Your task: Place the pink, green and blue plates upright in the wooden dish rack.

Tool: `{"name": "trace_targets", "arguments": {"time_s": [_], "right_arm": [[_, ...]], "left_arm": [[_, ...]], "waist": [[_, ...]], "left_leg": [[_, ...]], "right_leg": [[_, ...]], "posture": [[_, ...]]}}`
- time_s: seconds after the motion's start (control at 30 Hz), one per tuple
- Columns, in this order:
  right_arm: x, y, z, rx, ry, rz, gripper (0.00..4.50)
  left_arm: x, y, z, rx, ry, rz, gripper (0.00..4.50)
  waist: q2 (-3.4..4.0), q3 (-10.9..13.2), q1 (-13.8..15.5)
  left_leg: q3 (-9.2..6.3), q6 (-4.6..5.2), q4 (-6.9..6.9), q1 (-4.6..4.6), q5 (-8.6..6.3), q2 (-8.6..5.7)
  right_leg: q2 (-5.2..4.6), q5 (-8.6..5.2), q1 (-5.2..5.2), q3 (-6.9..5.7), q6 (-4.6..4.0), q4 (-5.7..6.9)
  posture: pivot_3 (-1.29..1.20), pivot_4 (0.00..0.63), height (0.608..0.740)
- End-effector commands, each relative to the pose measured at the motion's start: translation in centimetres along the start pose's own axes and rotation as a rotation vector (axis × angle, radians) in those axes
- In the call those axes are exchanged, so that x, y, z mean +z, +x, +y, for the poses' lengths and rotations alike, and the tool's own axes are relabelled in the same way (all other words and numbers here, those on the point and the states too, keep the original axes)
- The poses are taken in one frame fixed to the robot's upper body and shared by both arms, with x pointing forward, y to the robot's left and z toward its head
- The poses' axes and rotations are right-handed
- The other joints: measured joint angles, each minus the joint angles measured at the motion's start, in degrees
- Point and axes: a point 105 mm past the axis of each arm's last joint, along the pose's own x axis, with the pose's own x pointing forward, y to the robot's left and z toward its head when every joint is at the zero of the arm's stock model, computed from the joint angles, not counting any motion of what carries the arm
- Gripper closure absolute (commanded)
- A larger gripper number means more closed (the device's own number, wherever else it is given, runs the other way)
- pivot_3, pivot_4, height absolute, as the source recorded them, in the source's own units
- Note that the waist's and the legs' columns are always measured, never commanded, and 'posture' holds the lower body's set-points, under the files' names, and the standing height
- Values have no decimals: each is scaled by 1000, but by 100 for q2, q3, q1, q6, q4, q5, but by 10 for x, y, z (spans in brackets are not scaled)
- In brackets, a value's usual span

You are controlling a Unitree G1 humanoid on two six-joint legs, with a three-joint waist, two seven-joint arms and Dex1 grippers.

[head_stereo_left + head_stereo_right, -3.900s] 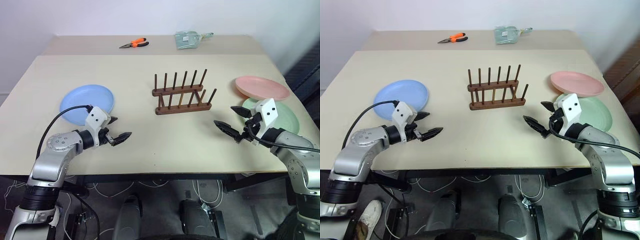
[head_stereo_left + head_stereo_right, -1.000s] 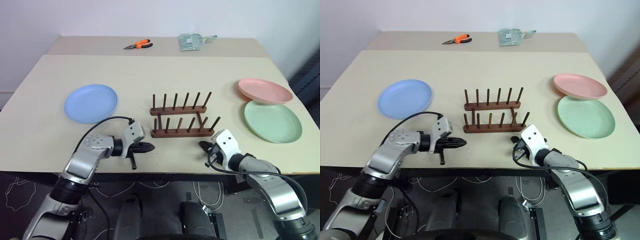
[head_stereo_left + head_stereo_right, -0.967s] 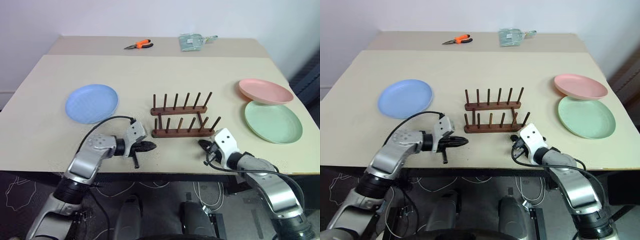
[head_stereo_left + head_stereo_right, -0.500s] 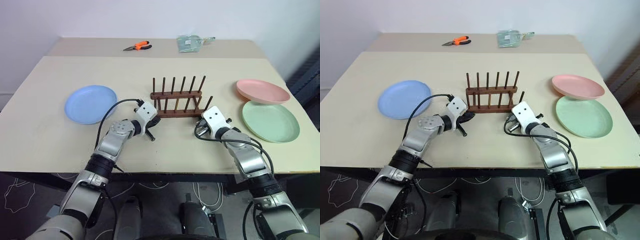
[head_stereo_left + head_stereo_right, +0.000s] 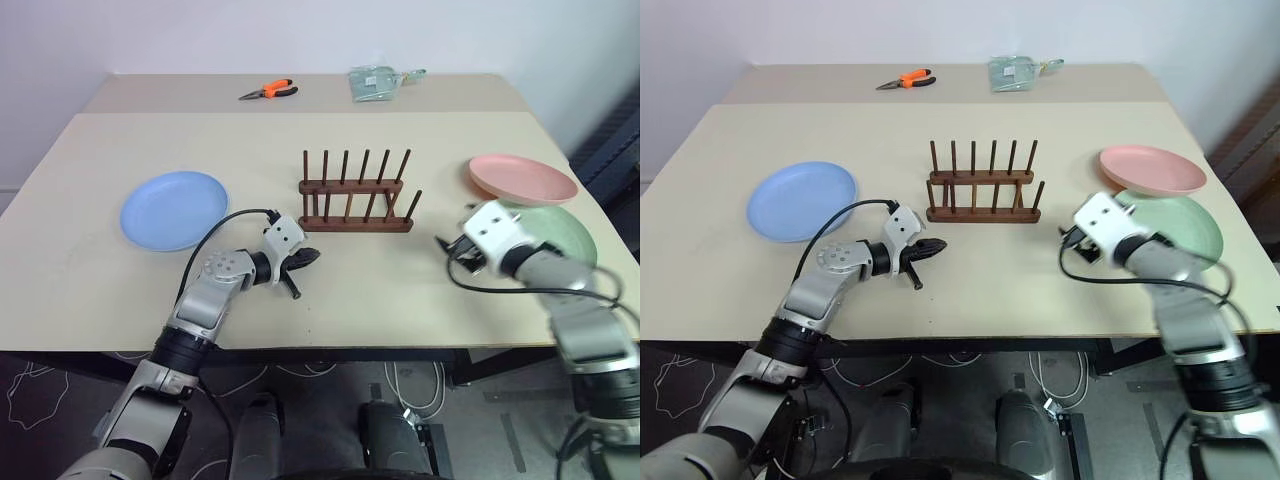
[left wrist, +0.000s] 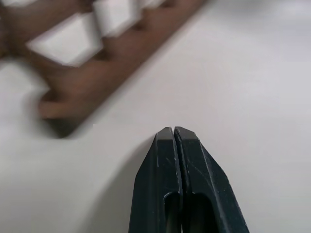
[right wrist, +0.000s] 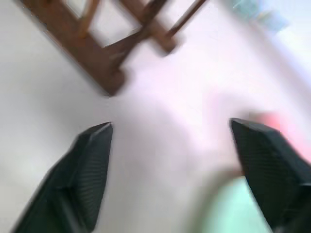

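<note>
- The right gripper (image 7: 170, 170) has swung away from the rack (image 5: 356, 190) toward the plates at right, its jaws now wide apart; pink is likely the first pick.
- The left gripper (image 6: 173, 141), jaws together, sits near the rack's left end.
- All 3 plates lie flat: blue plate (image 5: 173, 208) left, pink plate (image 5: 522, 178) overlapping green.
- Green sits near the table's right edge (image 5: 600, 290); open room lies in front of the rack.

Three plates on counter (image 5: 400, 290): one blue plate (image 5: 173, 208), one pink plate (image 5: 522, 178), one green plate (image 5: 565, 232). One wooden dish rack (image 5: 356, 195), two peg rows. One orange-handled pliers (image 5: 268, 90). One pale green packet (image 5: 375, 81). Two claws: left claw (image 5: 308, 257), right claw (image 5: 448, 246).
</note>
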Motion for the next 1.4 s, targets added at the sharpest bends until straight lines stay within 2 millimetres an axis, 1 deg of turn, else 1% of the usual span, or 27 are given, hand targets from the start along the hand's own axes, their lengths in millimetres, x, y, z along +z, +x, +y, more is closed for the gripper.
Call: {"name": "trace_targets", "arguments": {"time_s": [0.03, 0.1, 0.17, 0.23, 0.3, 0.4, 0.5, 0.57, 0.6, 0.7, 0.73, 0.77, 0.8, 0.87, 0.93, 1.0, 1.03, 1.1, 1.13, 1.2, 1.23, 1.27, 1.3, 1.33, 1.37, 1.4], "right_arm": [[-4, -13, -34, -60, -157, 62, 796], [-25, -11, -50, -91, -225, 146, 796], [-39, -7, -58, -96, -302, 196, 796], [-57, 1, -70, -139, -267, 227, 796], [-73, 10, -82, -171, -294, 274, 796], [-83, 22, -91, -179, -304, 298, 796], [-91, 33, -88, -155, -313, 321, 796], [-97, 38, -83, -132, -324, 333, 1294], [-98, 39, -81, -126, -318, 335, 1669], [-103, 40, -78, -108, -333, 343, 3082], [-103, 40, -80, -118, -331, 341, 3707], [-102, 39, -82, -129, -344, 336, 4241], [-101, 39, -83, -138, -355, 330, 4467], [-97, 39, -87, -159, -376, 309, 4467], [-86, 34, -97, -213, -439, 261, 4467], [-70, 28, -107, -262, -502, 195, 4467], [-57, 24, -110, -282, -516, 136, 4467], [-28, 18, -110, -305, -476, 1, 4467], [-8, 13, -108, -313, -400, -98, 4467], [40, -1, -99, -279, -89, -340, 4467], [58, -10, -93, -227, 67, -437, 4467], [73, -18, -85, -159, 198, -508, 4467], [82, -24, -79, -109, 272, -539, 4467], [103, -38, -67, 9, 425, -652, 4467], [118, -50, -57, 123, 528, -734, 4467], [127, -58, -51, 206, 601, -779, 4467]], "left_arm": [[27, -7, -18, -95, 35, -82, 4500], [32, -8, -24, -130, 43, -92, 4500], [35, -7, -26, -140, 49, -100, 4500], [35, -4, -25, -135, 46, -99, 4500], [36, -3, -24, -134, 39, -102, 4500], [39, -4, -26, -143, 32, -113, 4500], [40, -6, -29, -153, 33, -121, 4500], [40, -6, -30, -152, 32, -122, 4500], [39, -6, -30, -149, 31, -120, 4500], [38, -9, -29, -140, 28, -118, 4500], [37, -10, -29, -137, 26, -117, 4500], [36, -11, -29, -134, 25, -115, 4500], [35, -12, -29, -131, 25, -112, 4500], [34, -13, -29, -129, 25, -107, 4500], [33, -14, -29, -127, 32, -104, 4500], [33, -14, -28, -123, 39, -99, 4500], [33, -14, -27, -121, 42, -96, 4500], [32, -16, -25, -117, 44, -93, 4500], [32, -17, -23, -112, 45, -93, 4500], [32, -20, -18, -102, 45, -90, 4500], [32, -21, -16, -99, 44, -89, 4500], [31, -23, -15, -97, 44, -89, 4500], [31, -23, -14, -96, 43, -88, 4500], [31, -25, -11, -91, 44, -87, 4500], [31, -26, -8, -86, 46, -85, 4500], [30, -27, -6, -84, 47, -84, 4500]], "waist": [[-5, 2, 0], [-5, 2, -6], [-5, 2, -14], [-5, 3, -27], [-2, 5, -47], [7, 11, -48], [7, 11, -48], [7, 11, -44], [7, 11, -37], [8, 12, -20], [8, 12, -23], [9, 12, -28], [10, 13, -34], [11, 14, -43], [12, 14, -49], [25, 20, -38], [27, 21, -24], [28, 21, -20], [28, 20, -20], [27, 21, -33], [27, 21, -47], [28, 21, -45], [30, 21, -21], [30, 21, -7], [27, 22, 16], [25, 23, 27]], "left_leg": [[0, -1, 2, 2, 0, 0], [0, -1, 10, 2, -1, 0], [3, -1, 14, 4, -1, 0], [4, 1, 11, 3, -1, 0], [5, 3, 9, -7, 0, -2], [6, 4, 7, -7, 0, -2], [6, 4, 1, -7, 1, -2], [6, 4, 1, -6, 1, -3], [6, 4, 1, -7, 1, -3], [5, 4, 2, -9, 1, -6], [5, 4, 2, -9, 1, -7], [5, 4, 2, -9, 1, -7], [5, 4, 2, -8, 1, -7], [5, 4, 2, -8, 1, -7], [5, 3, 2, -6, 1, -7], [5, 3, 2, -6, 1, -7], [5, 3, 2, -7, 1, -8], [5, 3, 0, -8, 1, -8], [4, 3, 0, -7, 1, -8], [4, 4, 0, -4, 1, -8], [2, 4, 2, -2, 1, -5], [0, 4, 1, 6, 1, -5], [1, 4, 2, 10, 1, -4], [0, 3, 5, 9, 1, -4], [-1, 4, 8, 7, 1, -5], [-2, 4, 11, 5, 0, -5]], "right_leg": [[0, 0, 2, 0, -1, -2], [-1, 1, 5, 0, -4, -6], [-2, 4, 7, 1, -9, -13], [-2, 5, 7, 3, -10, -15], [-2, 5, -3, 6, -9, -13], [-2, 6, -8, 8, -7, -10], [-1, 3, -10, 8, -2, -7], [-1, 2, -8, 8, -1, -7], [-1, 2, -7, 8, -1, -7], [-1, 1, -5, 8, 0, -7], [-1, 1, -4, 10, 0, -7], [-1, 1, -4, 10, 0, -7], [-1, 1, -4, 10, 0, -7], [-1, 1, -6, 11, 1, -4], [-1, 1, -6, 11, 1, -3], [-1, 1, -6, 12, 1, -2], [-1, 0, -8, 13, 2, -2], [-1, -2, -8, 13, 5, -1], [-1, -2, -8, 13, 6, 0], [-1, -2, -3, 14, 9, 1], [0, -2, -1, 14, 10, 5], [2, 0, 6, 14, 13, 6], [2, 1, 8, 14, 14, 10], [2, 1, 9, 13, 14, 11], [2, -2, 11, 13, 9, 10], [1, -2, 14, 12, 6, 8]], "posture": [[0, 150, 740], [0, 150, 740], [0, 150, 740], [0, 150, 740], [0, 150, 740], [0, 150, 740], [0, 150, 740], [0, 150, 740], [0, 150, 740], [0, 150, 740], [0, 150, 740], [0, 150, 740], [0, 150, 740], [0, 150, 740], [0, 150, 740], [0, 150, 740], [0, 150, 740], [0, 150, 740], [0, 150, 740], [0, 150, 740], [0, 150, 740], [0, 150, 740], [0, 150, 740], [0, 150, 740], [0, 150, 740], [0, 150, 740]]}}
